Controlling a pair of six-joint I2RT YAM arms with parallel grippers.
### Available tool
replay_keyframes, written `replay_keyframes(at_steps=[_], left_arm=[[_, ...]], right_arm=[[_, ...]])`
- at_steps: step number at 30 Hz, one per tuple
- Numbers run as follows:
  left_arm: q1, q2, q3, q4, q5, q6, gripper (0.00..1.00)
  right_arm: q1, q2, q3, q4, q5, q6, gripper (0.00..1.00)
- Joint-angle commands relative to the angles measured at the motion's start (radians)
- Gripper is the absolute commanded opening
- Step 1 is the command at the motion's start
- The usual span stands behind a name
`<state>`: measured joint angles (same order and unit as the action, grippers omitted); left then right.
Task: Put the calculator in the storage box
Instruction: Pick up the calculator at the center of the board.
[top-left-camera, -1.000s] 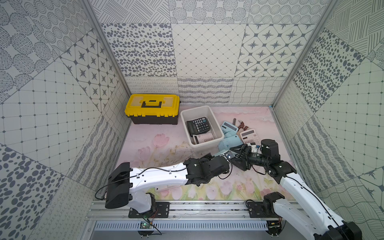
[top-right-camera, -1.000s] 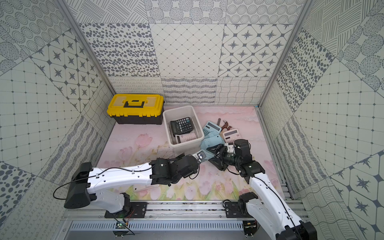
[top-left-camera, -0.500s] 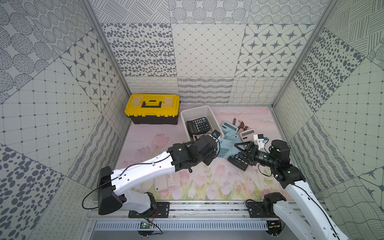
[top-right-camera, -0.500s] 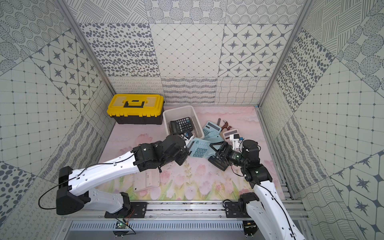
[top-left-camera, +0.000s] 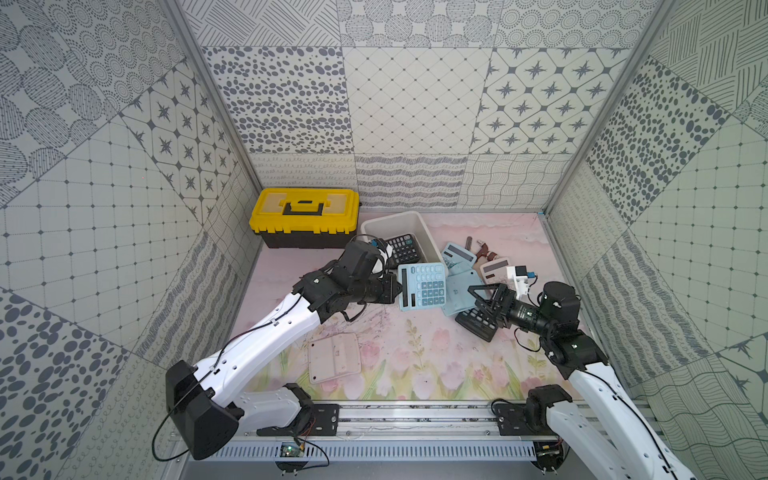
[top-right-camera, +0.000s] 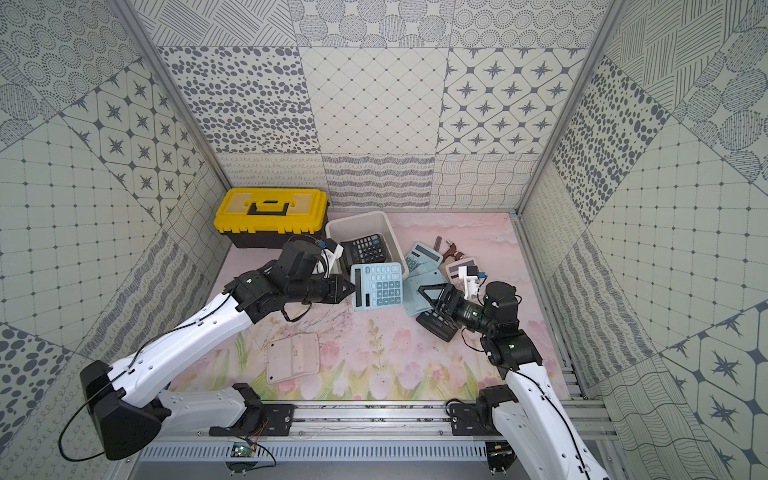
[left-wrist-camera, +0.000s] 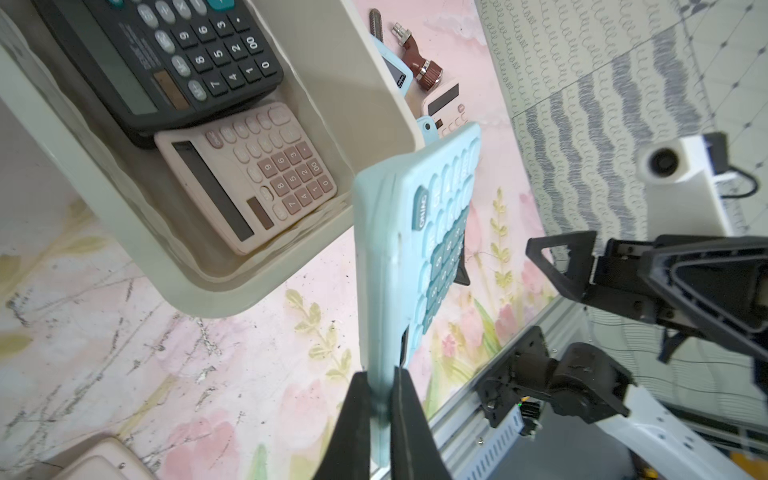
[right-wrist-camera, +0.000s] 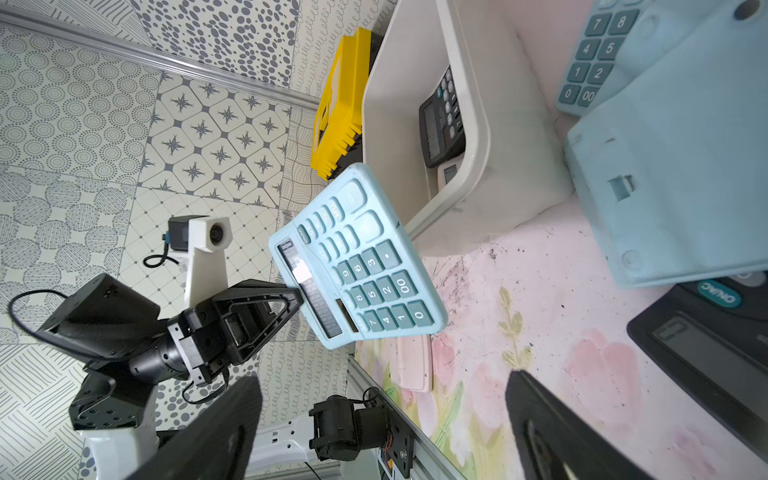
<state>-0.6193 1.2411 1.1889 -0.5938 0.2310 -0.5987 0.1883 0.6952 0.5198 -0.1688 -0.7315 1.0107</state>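
In both top views the light blue calculator (top-left-camera: 422, 286) hangs in the air over the table (top-left-camera: 415, 353), right at the near corner of the storage box (top-left-camera: 392, 216). Its keys face up. Its screen end points at the left arm, and its long way runs across from that arm toward the right arm. The left jaws are pinching the screen end. The right jaws are spread wide with nothing in them, over a pile of other calculators (top-left-camera: 461, 289). The box is off-white with no lid, and a black calculator (top-left-camera: 401, 247) lies in it. A yellow toolbox (top-left-camera: 305, 208) sits beside the box at the back. The table has a pink cover with flowers, and the walls all around have grey and white patterns. In the left wrist view the calculator (left-wrist-camera: 415, 257) is seen from its thin edge, sticking straight out from the two dark jaws pressed on its two flat sides. Its far corner is by the box's rounded corner (left-wrist-camera: 361, 83); I cannot tell if they touch. The black one (left-wrist-camera: 166, 54) lies partly on a pink calculator (left-wrist-camera: 249, 174). In the right wrist view the calculator (right-wrist-camera: 357, 257) tilts, with darker blue number keys and pale top keys.
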Motion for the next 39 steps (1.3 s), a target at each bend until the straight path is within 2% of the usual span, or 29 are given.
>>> replay_keyframes(at_steps=[1,9,16,28,33,36,39], left_arm=[[0.131,-0.031,-0.051,0.139,0.449,-0.241,0.00],[0.261,-0.041,-0.138,0.264,0.663,-0.358,0.00],[0.299,-0.028,-0.156,0.264,0.739,-0.355,0.00],[0.300,-0.044,-0.211,0.304,0.754,-0.385,0.00],[0.301,-0.048,-0.217,0.300,0.759,-0.378,0.00],[0.301,-0.046,-0.213,0.285,0.766,-0.363,0.00],[0.301,-0.038,-0.211,0.282,0.775,-0.353,0.00]], right_arm=[[-0.003,0.012,-0.030,0.142,-0.027,0.024,0.97],[0.024,0.068,-0.027,0.244,-0.064,0.031,0.97],[0.061,0.187,0.013,0.351,-0.131,0.043,0.95],[0.192,0.358,0.099,0.533,-0.166,0.098,0.71],[0.225,0.396,0.113,0.533,-0.157,0.098,0.63],[0.232,0.414,0.115,0.537,-0.155,0.104,0.49],[0.238,0.422,0.116,0.543,-0.152,0.114,0.41]])
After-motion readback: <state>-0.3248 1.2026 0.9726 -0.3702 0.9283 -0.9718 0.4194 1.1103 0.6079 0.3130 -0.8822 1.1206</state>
